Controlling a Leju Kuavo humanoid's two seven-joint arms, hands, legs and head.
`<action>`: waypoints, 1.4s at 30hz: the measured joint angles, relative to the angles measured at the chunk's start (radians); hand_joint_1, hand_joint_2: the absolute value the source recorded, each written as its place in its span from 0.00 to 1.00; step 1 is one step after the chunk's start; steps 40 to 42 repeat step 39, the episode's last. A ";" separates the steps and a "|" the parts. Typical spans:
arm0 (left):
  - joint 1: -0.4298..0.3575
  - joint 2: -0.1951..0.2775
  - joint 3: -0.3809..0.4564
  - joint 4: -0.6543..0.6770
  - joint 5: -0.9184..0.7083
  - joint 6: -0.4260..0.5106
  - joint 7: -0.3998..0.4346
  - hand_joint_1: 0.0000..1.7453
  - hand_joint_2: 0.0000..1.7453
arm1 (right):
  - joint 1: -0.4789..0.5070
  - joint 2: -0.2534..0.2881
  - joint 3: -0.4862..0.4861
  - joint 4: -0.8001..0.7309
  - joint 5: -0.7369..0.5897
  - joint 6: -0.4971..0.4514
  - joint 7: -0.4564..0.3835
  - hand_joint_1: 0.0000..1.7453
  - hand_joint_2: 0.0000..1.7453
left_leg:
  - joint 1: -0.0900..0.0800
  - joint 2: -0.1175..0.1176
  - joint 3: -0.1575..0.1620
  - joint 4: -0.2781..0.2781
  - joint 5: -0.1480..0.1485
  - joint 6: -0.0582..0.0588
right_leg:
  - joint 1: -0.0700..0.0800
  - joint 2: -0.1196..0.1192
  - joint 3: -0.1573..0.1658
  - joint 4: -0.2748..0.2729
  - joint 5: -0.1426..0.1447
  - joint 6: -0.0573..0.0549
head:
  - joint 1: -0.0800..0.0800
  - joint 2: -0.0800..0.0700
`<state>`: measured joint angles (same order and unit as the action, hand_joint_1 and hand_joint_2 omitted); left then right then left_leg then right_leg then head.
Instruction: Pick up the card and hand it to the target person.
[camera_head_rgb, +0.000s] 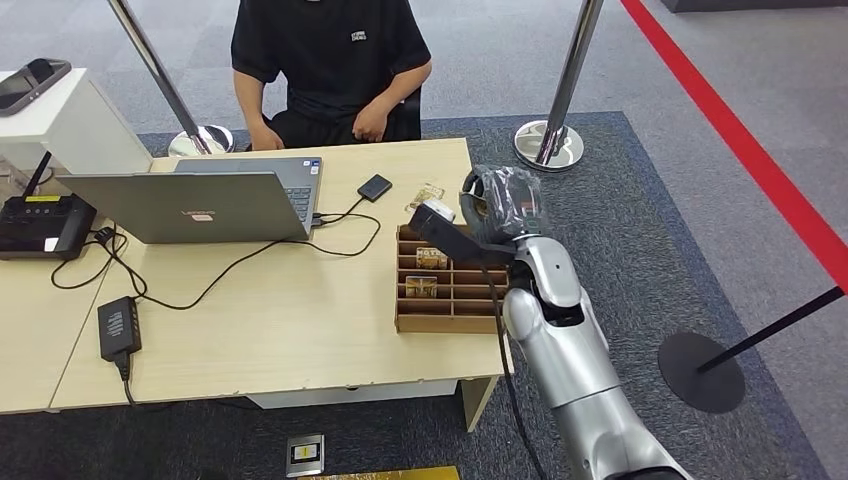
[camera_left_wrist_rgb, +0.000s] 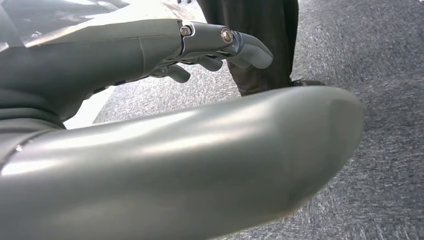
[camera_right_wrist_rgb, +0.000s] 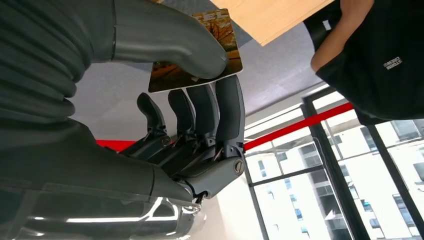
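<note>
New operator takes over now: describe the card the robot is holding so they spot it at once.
On the desk, find the wooden tray at its right edge. Above it the right hand pinches the card under its thumb. Unlike the cards slotted in the tray, it is lifted.

Counter (camera_head_rgb: 250, 330): pale wood grain. Compartment tray (camera_head_rgb: 445, 300): brown wood. Laptop (camera_head_rgb: 195, 205): silver-grey. Card (camera_right_wrist_rgb: 172, 75): printed picture in orange, yellow and brown tones. Right hand (camera_right_wrist_rgb: 190, 115): grey thumb, darker grey fingers. Left hand (camera_left_wrist_rgb: 210, 50): grey. Right arm (camera_head_rgb: 565, 350): silver. Power adapter (camera_head_rgb: 119, 327) and cables: black. Person's shirt (camera_head_rgb: 330, 50): black with a small white chest mark. Carpet (camera_head_rgb: 620, 200): dark grey-blue. Barrier belt (camera_head_rgb: 740, 140): red. Stanchion posts (camera_head_rgb: 570, 70): polished chrome.
</note>
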<state>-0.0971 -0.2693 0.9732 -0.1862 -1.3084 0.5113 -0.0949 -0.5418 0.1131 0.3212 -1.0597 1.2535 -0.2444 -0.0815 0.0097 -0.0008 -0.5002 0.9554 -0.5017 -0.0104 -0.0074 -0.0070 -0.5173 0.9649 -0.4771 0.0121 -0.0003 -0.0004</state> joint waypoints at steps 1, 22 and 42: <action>-0.001 0.000 -0.001 0.000 -0.002 0.000 0.002 0.00 0.00 | -0.006 0.003 0.004 0.003 -0.009 0.003 -0.006 0.77 1.00 | 0.000 0.000 0.000 0.000 0.000 0.000 | 0.000 0.000 0.000 0.000 0.000 0.000 | 0.000 0.000; -0.012 0.000 -0.026 0.000 -0.024 -0.003 0.034 0.00 0.00 | -0.180 0.115 0.067 0.229 -0.052 -0.024 -0.020 0.84 1.00 | 0.000 0.000 0.000 0.000 0.000 0.000 | 0.000 0.000 0.000 0.000 0.000 0.000 | 0.000 0.000; -0.016 -0.001 -0.039 0.000 -0.031 -0.008 0.042 0.00 0.00 | -0.247 0.175 0.095 0.359 -0.029 -0.146 -0.036 0.85 1.00 | 0.000 0.000 0.000 0.000 0.000 0.000 | 0.000 0.000 0.000 0.000 0.000 0.000 | 0.000 0.000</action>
